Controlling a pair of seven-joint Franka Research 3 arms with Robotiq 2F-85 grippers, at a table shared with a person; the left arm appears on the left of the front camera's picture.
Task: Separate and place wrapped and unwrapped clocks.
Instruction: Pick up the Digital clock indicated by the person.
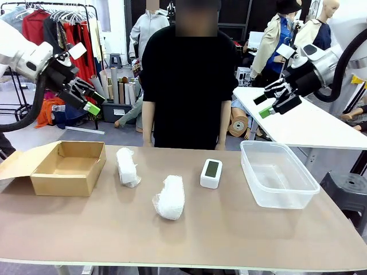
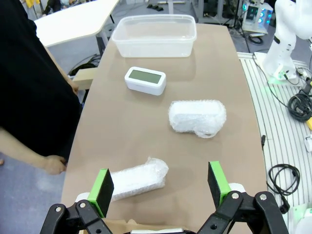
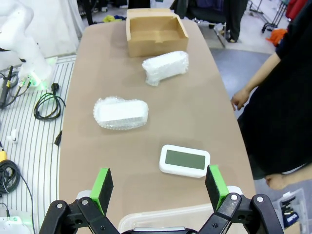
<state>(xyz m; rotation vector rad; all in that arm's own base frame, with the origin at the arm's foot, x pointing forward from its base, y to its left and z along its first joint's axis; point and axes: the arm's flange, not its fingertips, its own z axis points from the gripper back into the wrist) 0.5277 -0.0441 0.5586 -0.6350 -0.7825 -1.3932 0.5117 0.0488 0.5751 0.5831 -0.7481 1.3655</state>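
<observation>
The left gripper [image 1: 94, 98] and right gripper [image 1: 262, 105] are held up, jaws apart, empty. The clock [image 1: 211, 172] and bundles [image 1: 127, 166] [image 1: 170, 197] are laid between box [image 1: 69, 166] and tub [image 1: 246, 166] for sorting.

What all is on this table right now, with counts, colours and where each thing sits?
Wrapped clocks: two, white wrap; one beside the box, one mid-table nearer the robot.
Clock: one, white, grey-green screen; lying just left of the tub.
Box: one, brown cardboard, open; left end.
Tub: one, clear, empty; right end.
Table: one, brown.
Person: one, black top; standing at the far side.
Arms: two, white; left raised at left, right raised at right; both jaws open and holding nothing, green pads.
</observation>
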